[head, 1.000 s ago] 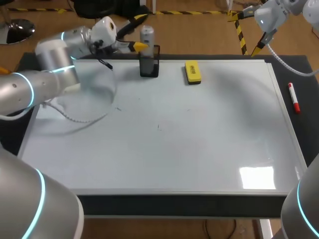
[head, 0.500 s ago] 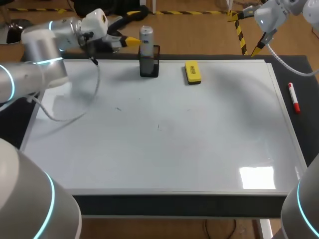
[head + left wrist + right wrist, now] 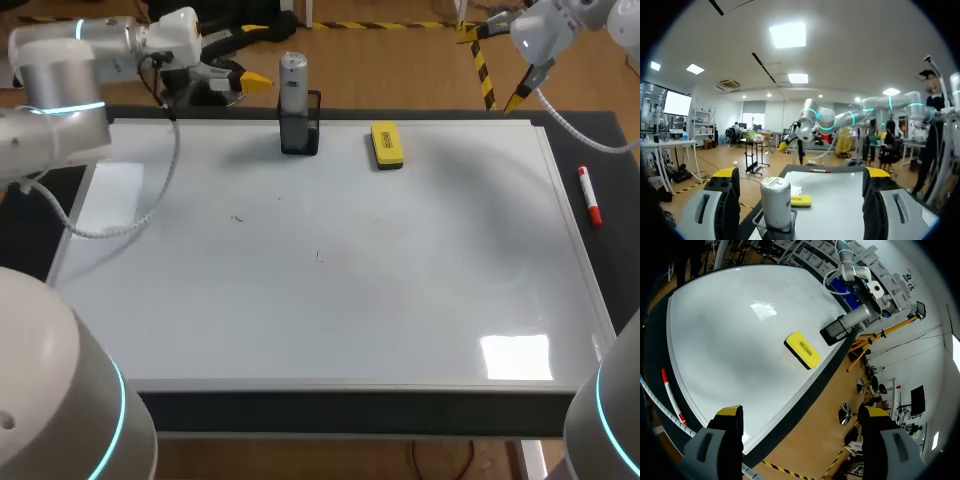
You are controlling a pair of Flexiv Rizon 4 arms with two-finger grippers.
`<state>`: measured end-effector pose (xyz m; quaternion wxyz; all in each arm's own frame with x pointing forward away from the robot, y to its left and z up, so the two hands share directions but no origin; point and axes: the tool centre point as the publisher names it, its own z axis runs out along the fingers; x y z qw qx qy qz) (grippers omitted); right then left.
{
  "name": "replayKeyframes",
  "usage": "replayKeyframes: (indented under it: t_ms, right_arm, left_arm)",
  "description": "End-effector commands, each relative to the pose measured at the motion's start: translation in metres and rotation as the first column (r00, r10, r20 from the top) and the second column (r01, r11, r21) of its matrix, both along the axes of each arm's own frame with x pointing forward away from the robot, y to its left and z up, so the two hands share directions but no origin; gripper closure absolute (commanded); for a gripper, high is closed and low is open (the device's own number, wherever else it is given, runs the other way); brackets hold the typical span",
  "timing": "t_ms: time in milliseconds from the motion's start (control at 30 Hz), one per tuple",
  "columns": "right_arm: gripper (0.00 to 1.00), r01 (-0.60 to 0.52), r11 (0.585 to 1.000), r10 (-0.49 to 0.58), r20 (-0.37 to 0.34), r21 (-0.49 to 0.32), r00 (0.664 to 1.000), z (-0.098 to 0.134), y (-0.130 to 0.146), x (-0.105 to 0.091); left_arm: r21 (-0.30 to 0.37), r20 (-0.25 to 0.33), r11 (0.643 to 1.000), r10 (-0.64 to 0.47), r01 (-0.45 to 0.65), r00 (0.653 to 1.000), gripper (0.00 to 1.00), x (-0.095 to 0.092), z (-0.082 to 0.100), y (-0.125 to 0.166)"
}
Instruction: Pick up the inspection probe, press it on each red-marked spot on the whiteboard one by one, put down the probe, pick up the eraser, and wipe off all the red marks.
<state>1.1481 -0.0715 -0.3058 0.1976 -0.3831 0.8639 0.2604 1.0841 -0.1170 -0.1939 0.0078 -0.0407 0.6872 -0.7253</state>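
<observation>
My left pincer [image 3: 248, 78] hangs released just beside the inspection probe [image 3: 293, 76], which stands upright in its black holder [image 3: 300, 137] at the far edge of the whiteboard [image 3: 330, 300]. I should keep drawing the pincer back from it.

The whiteboard [image 3: 400, 280] is plain white with a few faint dark specks, on a black worktop [image 3: 350, 412]. The eraser [image 3: 386, 144] is yellow over a black base. The probe [image 3: 293, 78] is silver-grey and its holder [image 3: 300, 135] black. The marker [image 3: 590, 197] is red and white. The left arm [image 3: 60, 90] is silver with a cyan ring.
</observation>
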Motion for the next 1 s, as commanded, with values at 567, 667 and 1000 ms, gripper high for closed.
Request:
replayKeyframes:
  t_ms: [567, 667, 1000]
  right_arm:
    - [0.0, -0.003, 1.0, 0.003, -0.002, -0.005, 1.0, 0.001, 0.0, 0.001]
    - [0.0, -0.003, 1.0, 0.003, -0.002, -0.005, 1.0, 0.001, 0.0, 0.001]
    - [0.0, -0.003, 1.0, 0.003, -0.002, -0.005, 1.0, 0.001, 0.0, 0.001]
  left_arm:
    - [0.318, -0.014, 0.916, 0.262, -0.244, 0.965, 0.0, -0.041, 0.001, 0.022]
    - [0.33, -0.014, 0.911, 0.266, -0.246, 0.964, 0.0, -0.044, 0.001, 0.024]
    - [0.362, -0.007, 0.9, 0.263, -0.243, 0.965, 0.0, -0.051, 0.0, 0.026]
